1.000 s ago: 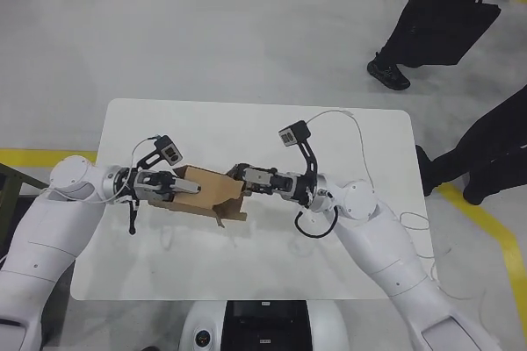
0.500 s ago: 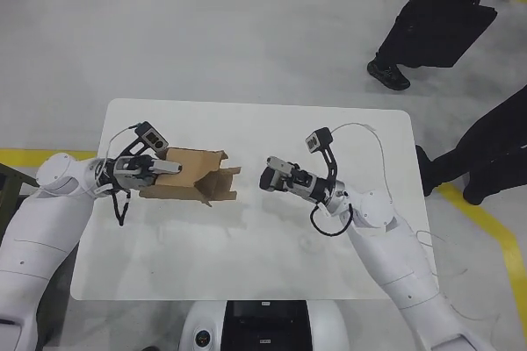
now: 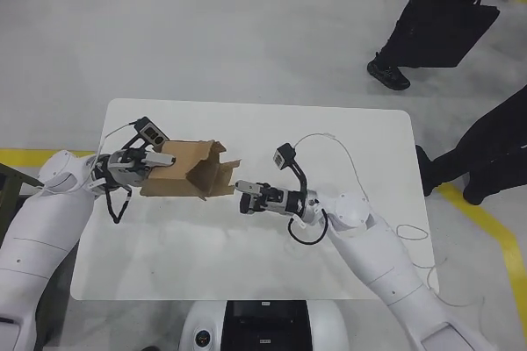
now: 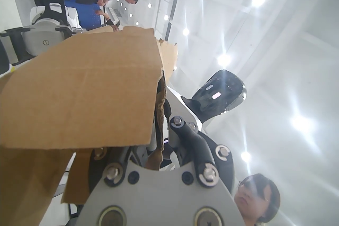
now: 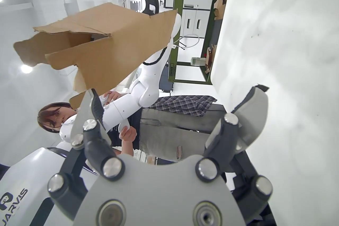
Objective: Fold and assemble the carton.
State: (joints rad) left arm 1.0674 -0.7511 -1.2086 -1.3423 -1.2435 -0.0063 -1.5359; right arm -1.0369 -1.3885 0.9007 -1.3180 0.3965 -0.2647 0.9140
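Our left fingers (image 4: 182,107) are clamped on the carton (image 3: 189,171), holding it above the worktop (image 3: 246,263). Right fingers (image 5: 254,110) spread wide, just beside the open flaps (image 3: 224,169). Light, bendy cardboard, we reckon, so pinch a flap near its crease.

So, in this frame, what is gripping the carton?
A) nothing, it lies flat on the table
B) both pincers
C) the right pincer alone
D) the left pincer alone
D: the left pincer is clamped on one end of the carton, while the right pincer is open near the flapped end with nothing between its fingers.
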